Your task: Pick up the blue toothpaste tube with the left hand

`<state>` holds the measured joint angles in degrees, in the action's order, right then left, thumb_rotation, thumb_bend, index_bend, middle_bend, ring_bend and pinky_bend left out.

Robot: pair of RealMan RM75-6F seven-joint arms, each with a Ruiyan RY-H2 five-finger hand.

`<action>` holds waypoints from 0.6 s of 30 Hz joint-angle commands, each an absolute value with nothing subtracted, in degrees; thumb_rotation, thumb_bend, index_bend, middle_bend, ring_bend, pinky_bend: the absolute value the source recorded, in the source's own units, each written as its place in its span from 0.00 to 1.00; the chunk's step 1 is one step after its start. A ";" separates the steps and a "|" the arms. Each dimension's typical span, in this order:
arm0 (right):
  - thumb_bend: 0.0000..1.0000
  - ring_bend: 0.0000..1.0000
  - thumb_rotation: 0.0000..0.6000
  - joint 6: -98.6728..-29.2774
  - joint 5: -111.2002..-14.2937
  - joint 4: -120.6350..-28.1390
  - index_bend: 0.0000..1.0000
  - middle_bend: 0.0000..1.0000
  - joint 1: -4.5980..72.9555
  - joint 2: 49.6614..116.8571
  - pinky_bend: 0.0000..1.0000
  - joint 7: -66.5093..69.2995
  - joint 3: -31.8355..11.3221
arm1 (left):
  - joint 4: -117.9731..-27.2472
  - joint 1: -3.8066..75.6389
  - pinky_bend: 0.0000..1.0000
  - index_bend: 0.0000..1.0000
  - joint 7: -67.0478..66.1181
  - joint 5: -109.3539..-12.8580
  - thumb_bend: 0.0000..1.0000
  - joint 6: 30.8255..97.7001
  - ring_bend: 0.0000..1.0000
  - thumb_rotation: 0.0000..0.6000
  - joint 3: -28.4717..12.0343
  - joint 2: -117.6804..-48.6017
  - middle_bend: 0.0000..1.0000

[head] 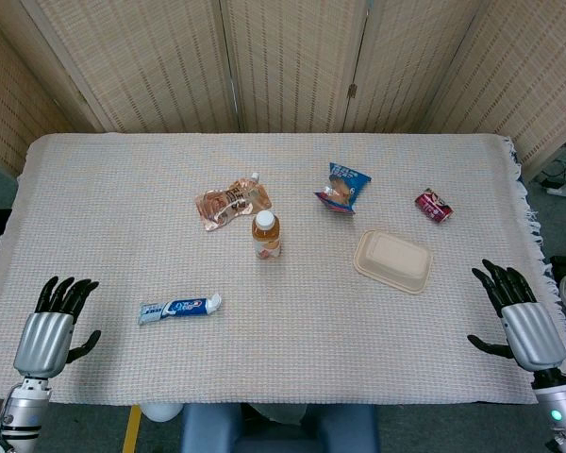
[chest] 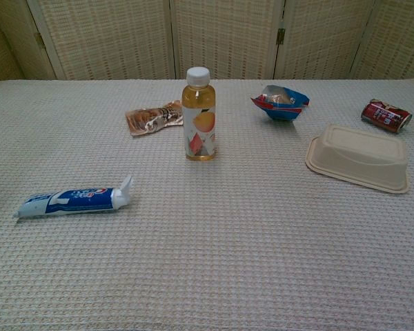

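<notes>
- The left hand (head: 49, 332) hovers at the near left corner of the counter (head: 123, 189), fingers spread and holding nothing — ready to reach
- The blue toothpaste tube (head: 179, 308) lies flat just ahead and to its right, cap pointing toward the middle, so the grasp looks unobstructed
- The right hand (head: 521, 316), also spread and empty, waits at the near right edge
- The bottle (chest: 199, 114), the lidded tray (chest: 359, 157) and the snack packets sit well apart from the tube

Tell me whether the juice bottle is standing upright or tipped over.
Upright. The juice bottle stands on its base on the table cloth, white cap on top, apart from the pouch behind it.
</notes>
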<state>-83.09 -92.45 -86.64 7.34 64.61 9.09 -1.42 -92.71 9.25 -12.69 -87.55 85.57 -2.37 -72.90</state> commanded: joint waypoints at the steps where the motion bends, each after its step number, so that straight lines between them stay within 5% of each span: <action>1: 0.08 0.00 1.00 -83.26 -92.79 -85.76 0.00 0.01 7.88 65.35 0.00 8.96 -1.79 | -92.53 9.03 0.00 0.18 -12.49 -87.44 0.32 85.90 0.13 1.00 -2.48 -73.11 0.20; 11: 0.08 0.00 1.00 -83.88 -91.87 -86.00 0.00 0.01 7.26 64.99 0.00 9.88 -1.53 | -92.07 9.58 0.00 0.18 -11.85 -88.11 0.32 85.15 0.14 1.00 -2.55 -73.65 0.20; 18: 0.08 0.00 1.00 -85.14 -90.83 -87.13 0.00 0.01 6.80 63.82 0.00 8.49 -2.40 | -91.77 14.34 0.02 0.21 -9.63 -89.74 0.33 78.49 0.15 1.00 -2.77 -74.33 0.20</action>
<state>-85.00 -90.94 -86.99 6.85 63.95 8.64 -2.29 -91.91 12.73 -10.74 -89.19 80.55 -2.68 -74.04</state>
